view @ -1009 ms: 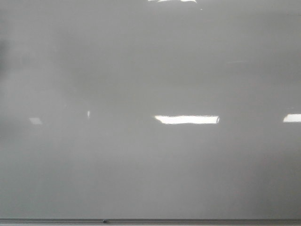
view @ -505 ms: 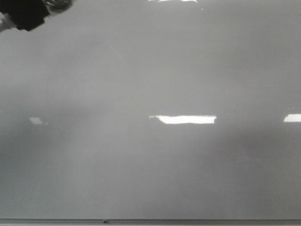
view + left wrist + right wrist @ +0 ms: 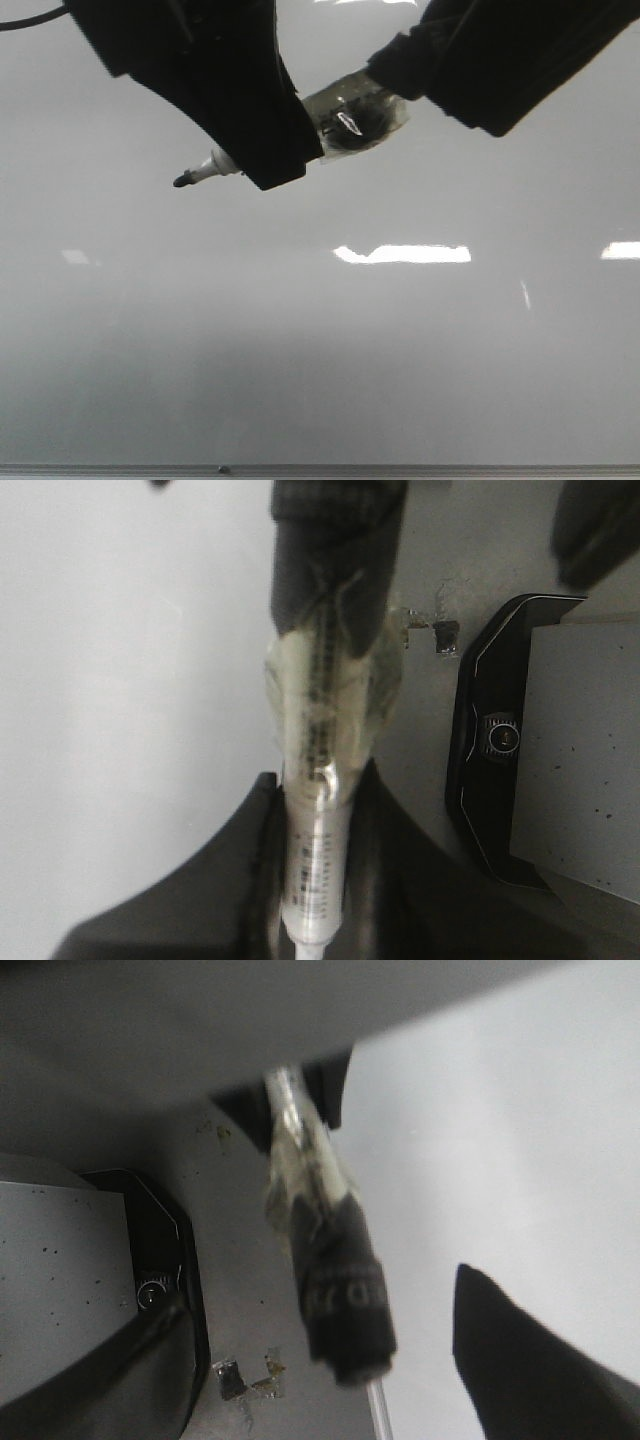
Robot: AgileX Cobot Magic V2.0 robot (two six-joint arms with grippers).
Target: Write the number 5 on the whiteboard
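The whiteboard (image 3: pixel 320 350) fills the front view, glossy grey-white with bright light reflections. No number 5 shows on it. My left gripper (image 3: pixel 270 165) is shut on a marker (image 3: pixel 345 120) at the top of the view. The marker's dark tip (image 3: pixel 181 181) points left, and I cannot tell whether it touches the board. In the left wrist view the marker's white barrel (image 3: pixel 315 865) sits between my left gripper's (image 3: pixel 315 900) fingers, with clear tape higher up. My right gripper (image 3: pixel 450 65) is open, and the marker's black rear end (image 3: pixel 340 1290) lies between its spread fingers (image 3: pixel 520 1360).
The board's thin grey lower frame edge (image 3: pixel 320 469) runs along the bottom. A black housing with a round lens (image 3: pixel 498 738) stands on a grey surface beside the board, also in the right wrist view (image 3: pixel 150 1285). Scraps of tape (image 3: pixel 245 1378) stick near it.
One second ago only the bare board showed. Half a second ago a dark arm part entered at the top left. Now both grippers and the marker hang across the top.
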